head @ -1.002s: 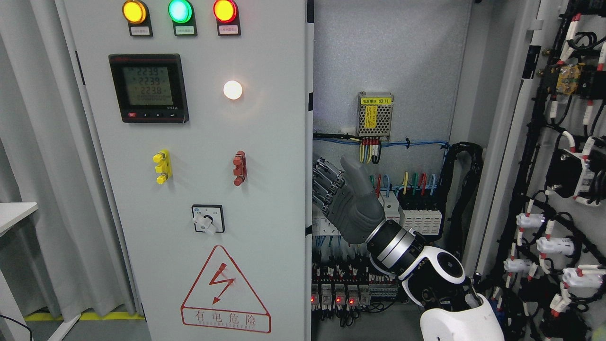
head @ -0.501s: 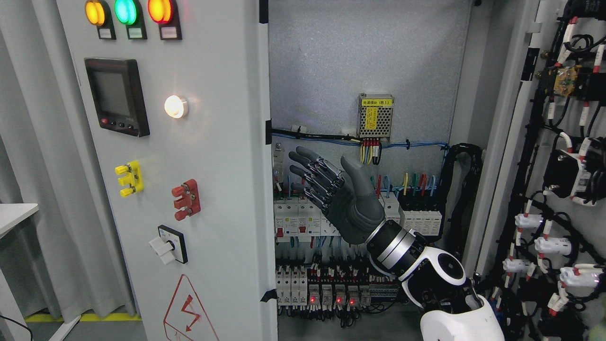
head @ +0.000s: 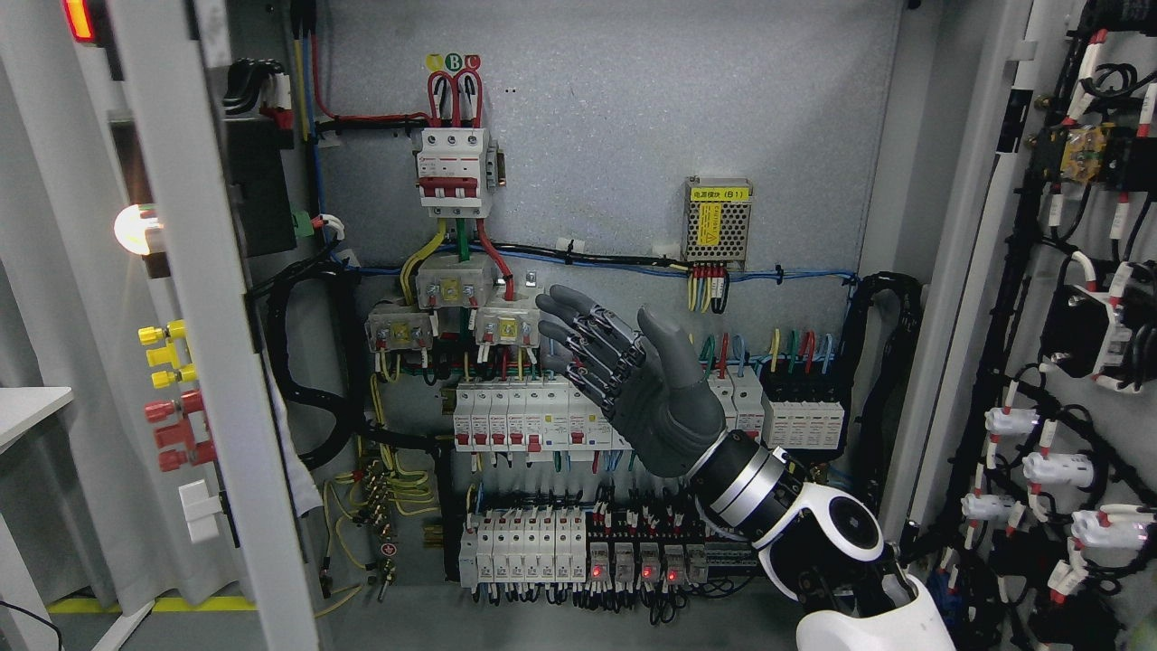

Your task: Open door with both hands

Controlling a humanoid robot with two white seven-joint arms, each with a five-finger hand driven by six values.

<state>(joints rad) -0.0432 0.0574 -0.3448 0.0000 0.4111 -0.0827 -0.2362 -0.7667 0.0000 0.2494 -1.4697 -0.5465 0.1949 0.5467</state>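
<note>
The grey cabinet's left door [head: 194, 298] stands swung wide and shows edge-on at the picture's left, with its yellow and red knobs sticking out to the left. The right door [head: 1067, 298] is also swung out at the right, its wired inner face towards me. My right hand [head: 587, 348] is raised in the middle of the doorway in front of the breaker rows, fingers spread and holding nothing, apart from both doors. Its arm enters from the lower right. No left arm shows.
Inside the cabinet [head: 633, 117] are a three-pole breaker [head: 455, 172], rows of white breakers [head: 533, 416], relays with red lights [head: 633, 561] and a small power supply [head: 717, 220]. A black cable conduit [head: 307, 362] loops at the left. A white table corner [head: 27, 402] and curtain stand far left.
The left door has swung further out to the left, from front-on to edge-on, uncovering the cabinet's left half. My right hand, first touching the door's edge, now stands free and slightly further left.
</note>
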